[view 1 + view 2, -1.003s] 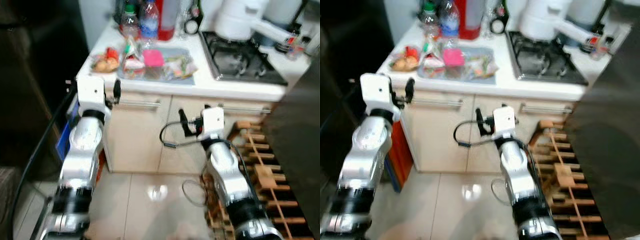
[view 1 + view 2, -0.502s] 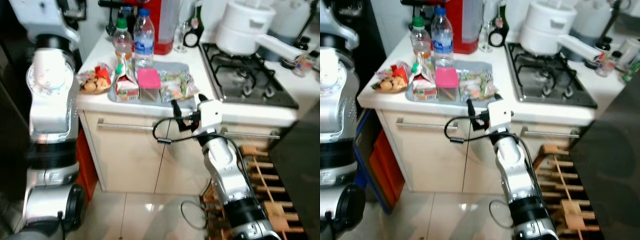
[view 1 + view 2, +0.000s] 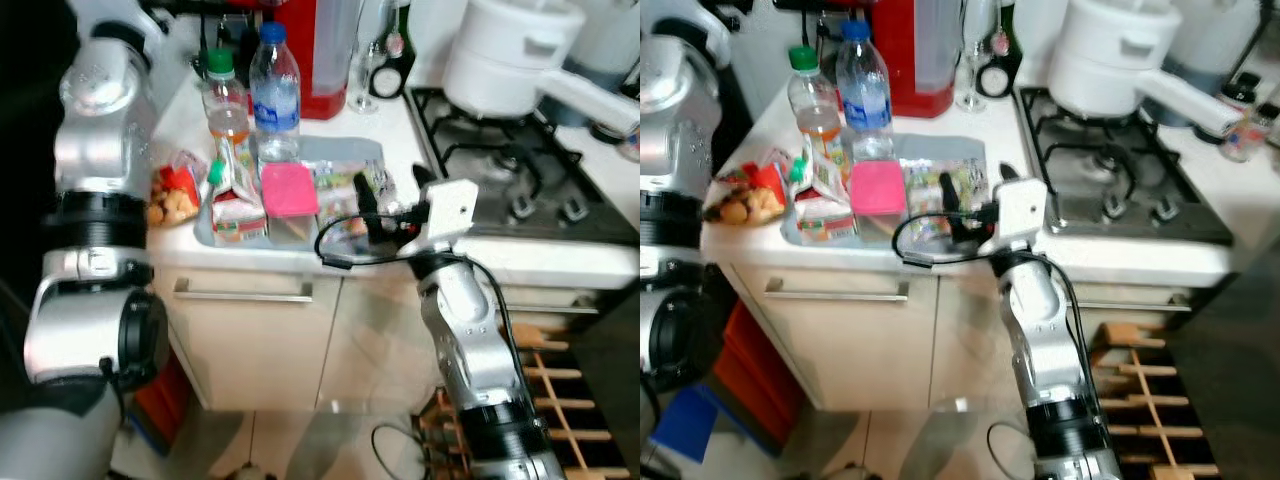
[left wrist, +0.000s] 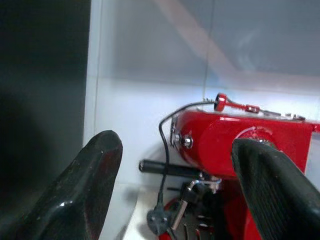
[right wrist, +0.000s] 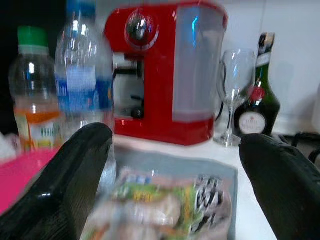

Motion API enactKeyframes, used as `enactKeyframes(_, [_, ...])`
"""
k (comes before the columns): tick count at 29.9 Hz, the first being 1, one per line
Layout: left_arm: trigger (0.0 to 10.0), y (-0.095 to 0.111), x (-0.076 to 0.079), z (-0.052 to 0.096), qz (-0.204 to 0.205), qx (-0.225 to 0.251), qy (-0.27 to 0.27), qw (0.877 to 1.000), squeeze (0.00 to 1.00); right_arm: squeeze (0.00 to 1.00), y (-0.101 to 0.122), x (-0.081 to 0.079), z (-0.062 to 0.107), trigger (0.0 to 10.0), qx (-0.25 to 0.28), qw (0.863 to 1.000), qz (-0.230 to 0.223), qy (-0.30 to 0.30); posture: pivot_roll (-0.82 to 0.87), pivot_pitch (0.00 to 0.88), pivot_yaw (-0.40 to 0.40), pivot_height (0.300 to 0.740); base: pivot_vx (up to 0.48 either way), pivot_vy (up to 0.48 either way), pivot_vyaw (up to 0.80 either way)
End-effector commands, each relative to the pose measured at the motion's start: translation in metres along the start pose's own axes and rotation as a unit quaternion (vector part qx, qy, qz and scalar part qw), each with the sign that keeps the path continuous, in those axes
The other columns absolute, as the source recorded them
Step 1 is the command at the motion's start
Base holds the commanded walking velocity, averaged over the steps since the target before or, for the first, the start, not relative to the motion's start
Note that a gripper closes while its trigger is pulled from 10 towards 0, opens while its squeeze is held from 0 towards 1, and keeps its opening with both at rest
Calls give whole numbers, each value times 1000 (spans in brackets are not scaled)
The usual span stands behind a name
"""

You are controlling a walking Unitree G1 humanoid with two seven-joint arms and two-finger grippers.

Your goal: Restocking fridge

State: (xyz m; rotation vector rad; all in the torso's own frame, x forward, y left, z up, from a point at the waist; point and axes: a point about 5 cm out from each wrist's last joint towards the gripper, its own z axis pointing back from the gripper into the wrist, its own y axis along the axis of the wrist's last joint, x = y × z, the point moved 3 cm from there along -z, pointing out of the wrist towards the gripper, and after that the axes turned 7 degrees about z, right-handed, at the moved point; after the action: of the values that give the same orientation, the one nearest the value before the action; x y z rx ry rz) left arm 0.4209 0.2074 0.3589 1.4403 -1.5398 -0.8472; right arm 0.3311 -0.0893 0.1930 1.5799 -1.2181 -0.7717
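Looking down past my right arm, I see the right gripper (image 3: 392, 196) hanging at the front edge of the white counter (image 3: 560, 258), its two black fingers spread wide and holding nothing. Its wrist view looks between those fingers (image 5: 75, 170) at a clear bag of mixed food (image 5: 165, 210) lying just ahead.

That bag sits in a grey tray (image 3: 345, 152) at the counter's front edge, beside a pink-lidded box (image 3: 288, 190) and a small carton (image 3: 232, 185). A packet of snacks (image 3: 172, 195) lies just outside the tray, at the counter's left front corner. At the back of the tray stand an orange drink bottle with a green cap (image 3: 225, 100) and a water bottle with a blue cap (image 3: 274, 92).

Farther back I see a red coffee machine (image 3: 925, 55), a wine glass (image 5: 235, 95) and a dark bottle (image 5: 257, 95). A white pot (image 3: 510, 55) rests on the gas hob (image 3: 520, 170) to the right.

My left gripper (image 4: 172, 200) is raised near the machine, fingers wide apart and empty.
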Motion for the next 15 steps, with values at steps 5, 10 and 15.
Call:
enactKeyframes(5, [10000, -14, 18, -7, 12, -56, -54, 997, 0, 0, 29, 8, -8, 10000, 33, 999, -28, -5, -83, 0, -24, 740, 0, 0, 0])
enactKeyframes(10, [10000, -13, 25, -6, 10, -52, -69, 996, 0, 0, 27, 8, -7, 10000, 23, 999, -43, -2, -79, 0, -26, 740, 0, 0, 0])
enactKeyframes(15, [10000, -37, 24, -3, -19, -99, -66, 993, 0, 0, 24, 2, -6, 10000, 6, 998, -58, 17, -75, 0, -32, 740, 0, 0, 0])
